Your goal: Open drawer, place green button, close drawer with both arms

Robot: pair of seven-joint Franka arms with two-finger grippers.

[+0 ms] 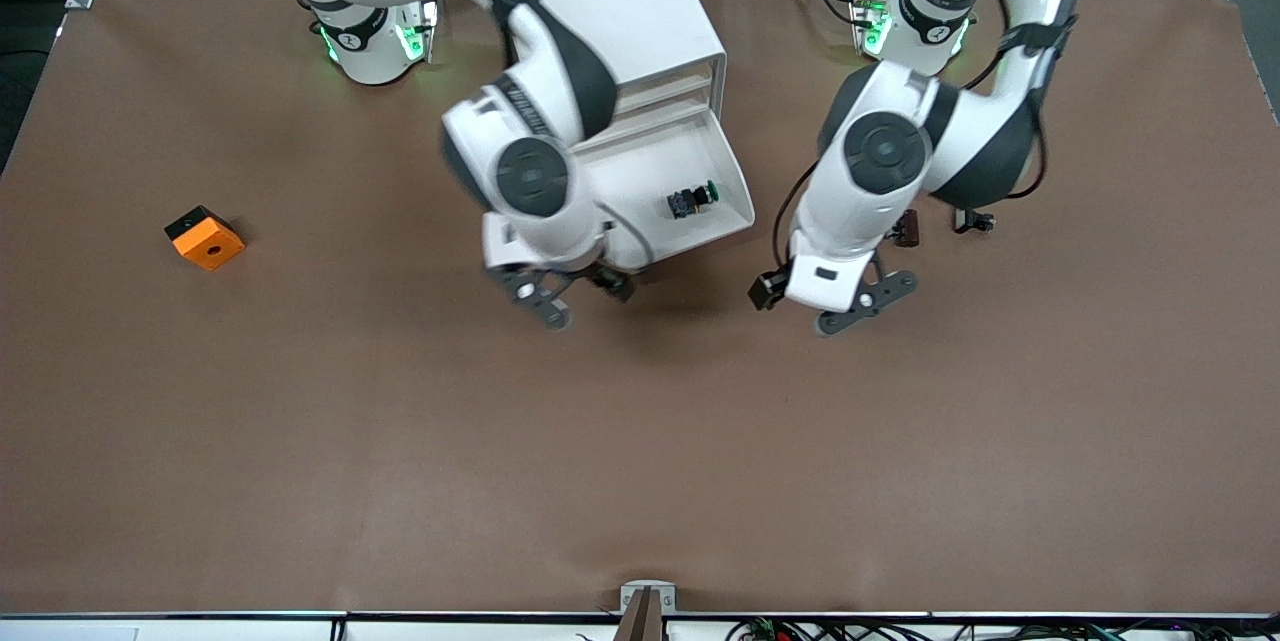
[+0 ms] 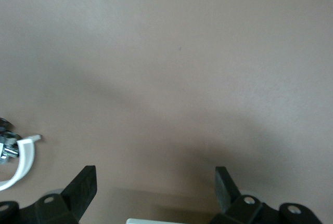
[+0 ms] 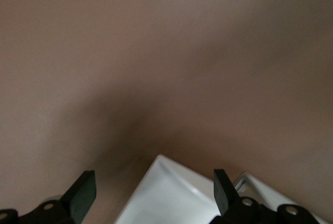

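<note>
The right end effector [image 1: 572, 293] hangs high over the table [image 1: 640, 441], just over the near edge of the open drawer [image 1: 735, 211]. Its fingers [image 3: 83, 193] are spread wide with nothing between them, and its wrist view shows a white corner of the drawer directly beneath. The left end effector [image 1: 845, 306] hovers over bare table toward the left arm's end, beside the drawer's front but clear of it. It too is wide and empty, its fingers [image 2: 83, 187] framing only brown surface.

Farther from the front camera, the drawer stands pulled out of the white cabinet [image 1: 610, 1]. Its long axis runs from the cabinet down toward the camera. The button [image 1: 692, 200] already lies inside it, on the tray floor toward the left arm's side, green cap pointing to that side. By the look of things, opening and placing are done and only the closing remains.

The coming move turns on one relation: the drawer's front lies just above the right end effector in the front view, so the push must go away from the camera, along the drawer's long axis, into the cabinet. The right arm is the nearer of the two and sits almost at that front. The left arm stands off to the side and would have to come across to share the push.

The orange block [image 1: 204, 237] lies well apart, toward the right arm's end.
</note>
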